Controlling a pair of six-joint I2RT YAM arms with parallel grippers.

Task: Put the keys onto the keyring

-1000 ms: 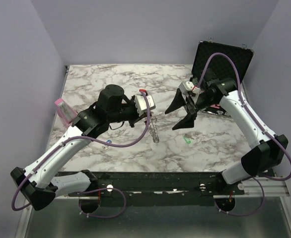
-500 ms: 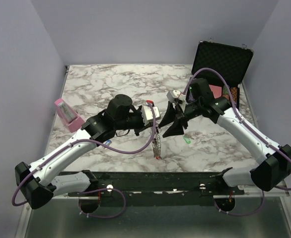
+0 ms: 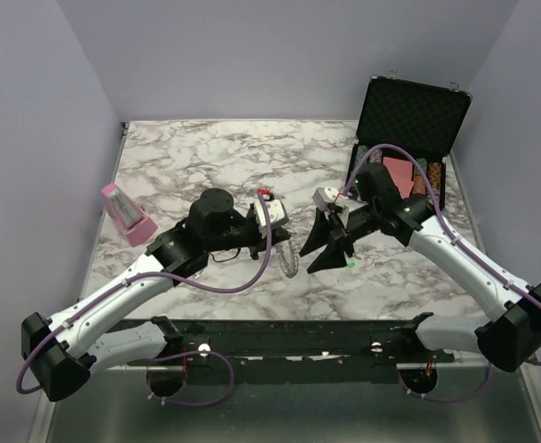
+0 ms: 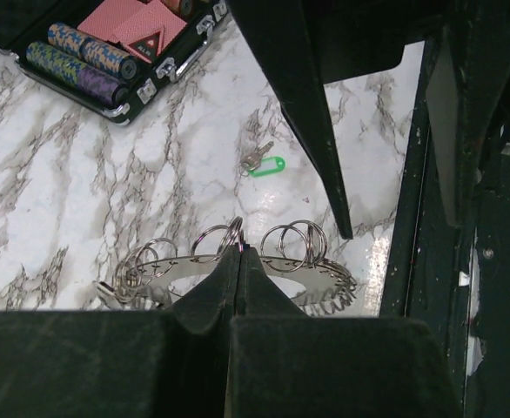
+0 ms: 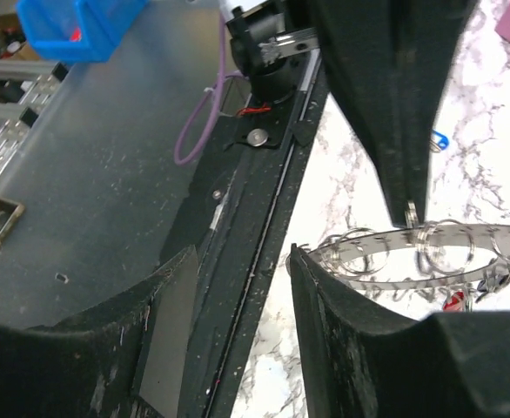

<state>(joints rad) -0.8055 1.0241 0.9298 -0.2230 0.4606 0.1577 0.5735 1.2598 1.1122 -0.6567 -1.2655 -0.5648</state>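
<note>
My left gripper point(image 3: 286, 244) is shut on the keyring point(image 3: 291, 262), a thin silvery band with several small split rings hanging from it point(image 4: 318, 277). It hangs well above the marble. A red key head point(image 5: 453, 300) shows on the keyring's far side. A green key point(image 3: 352, 262) lies loose on the marble point(image 4: 264, 163), and a blue key point(image 5: 435, 137) lies farther left. My right gripper point(image 3: 320, 245) stands open right beside the keyring point(image 5: 238, 261). One of its fingers point(image 5: 325, 305) is near the band's end, with nothing between the jaws.
An open black case point(image 3: 409, 118) with poker chips and cards stands at the back right point(image 4: 107, 74). A pink box point(image 3: 123, 212) sits at the table's left edge. The black front rail point(image 5: 264, 235) runs under the right gripper.
Both arms have moved toward each other and toward the front middle. The left gripper carried the keyring along. The right gripper's jaws have narrowed and now sit close to the keyring.
</note>
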